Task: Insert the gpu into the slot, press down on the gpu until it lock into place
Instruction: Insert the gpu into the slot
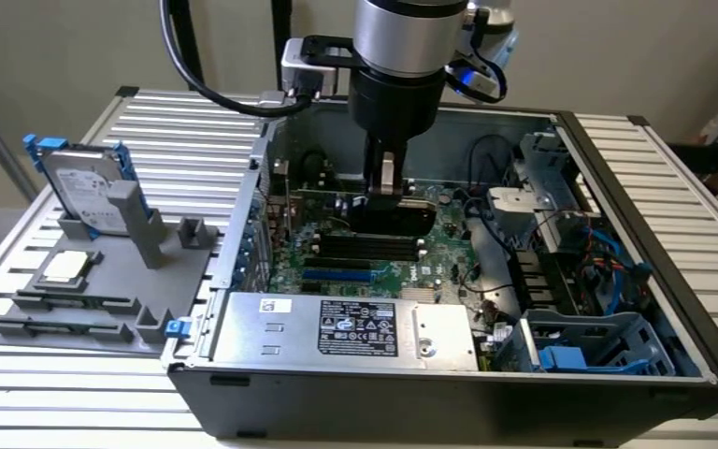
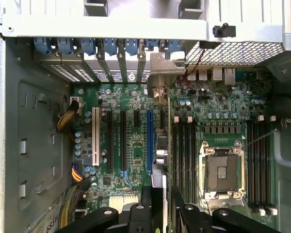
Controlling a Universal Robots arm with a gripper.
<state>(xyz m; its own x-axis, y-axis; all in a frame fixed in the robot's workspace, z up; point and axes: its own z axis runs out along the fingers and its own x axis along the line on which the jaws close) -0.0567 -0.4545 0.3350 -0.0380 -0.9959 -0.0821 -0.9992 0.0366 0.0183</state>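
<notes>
The gpu (image 1: 393,220) is inside the open computer case (image 1: 658,309), held on edge above the motherboard (image 1: 440,267). In the wrist view the gpu (image 2: 165,155) appears as a thin strip running just beside the long blue slot (image 2: 149,141), between that slot and the bank of black memory slots (image 2: 184,155). Its metal bracket end points toward the row of rear slot covers (image 2: 111,60). Whether the card's edge has entered a slot cannot be determined. The pincer (image 1: 388,196) reaches straight down into the case and is pinching the gpu, with one finger on each face of the card; the wrist view shows the pincer (image 2: 161,208) straddling the card's near end. The empty processor socket (image 2: 222,170) lies beyond the memory slots, and a white slot (image 2: 95,141) lies on the far side of the blue one. The silver labelled power-supply box (image 1: 347,327) occupies the front of the case. The case stands on the ribbed metal bench (image 1: 60,412). On the exterior view's left, a grey fixture (image 1: 109,290) holds an upright hard drive (image 1: 85,187).
</notes>
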